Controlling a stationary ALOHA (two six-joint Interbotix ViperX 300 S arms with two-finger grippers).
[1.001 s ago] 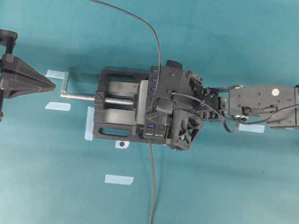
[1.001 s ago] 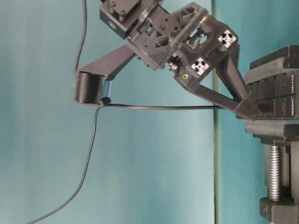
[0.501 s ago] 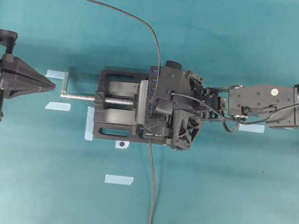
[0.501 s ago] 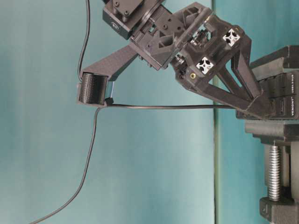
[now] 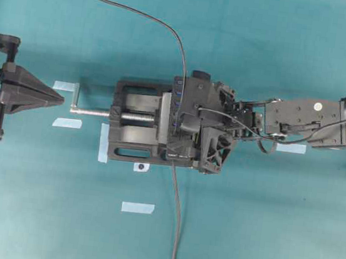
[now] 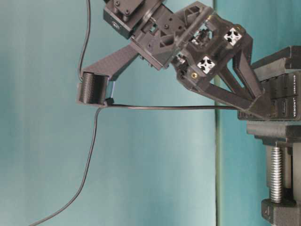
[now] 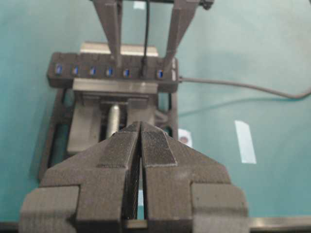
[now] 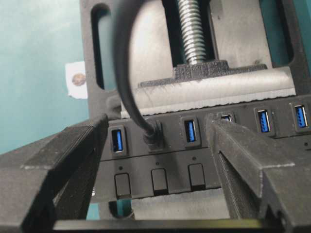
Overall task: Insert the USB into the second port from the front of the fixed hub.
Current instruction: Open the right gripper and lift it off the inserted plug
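USB (image 8: pixel 154 137) in fixed hub (image 8: pixel 204 167); vise (image 5: pixel 136 129) clamps hub

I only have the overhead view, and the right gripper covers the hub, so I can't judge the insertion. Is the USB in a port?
Observer: Yes. The right wrist view shows the USB plugged into the fixed hub, second port from its end.
Operator: Is the right gripper gripping it?
Observer: No. The right gripper is open, with its fingers standing either side of the plug, clear of it.
Operator: And the ports next to it?
Observer: Both are empty blue slots.
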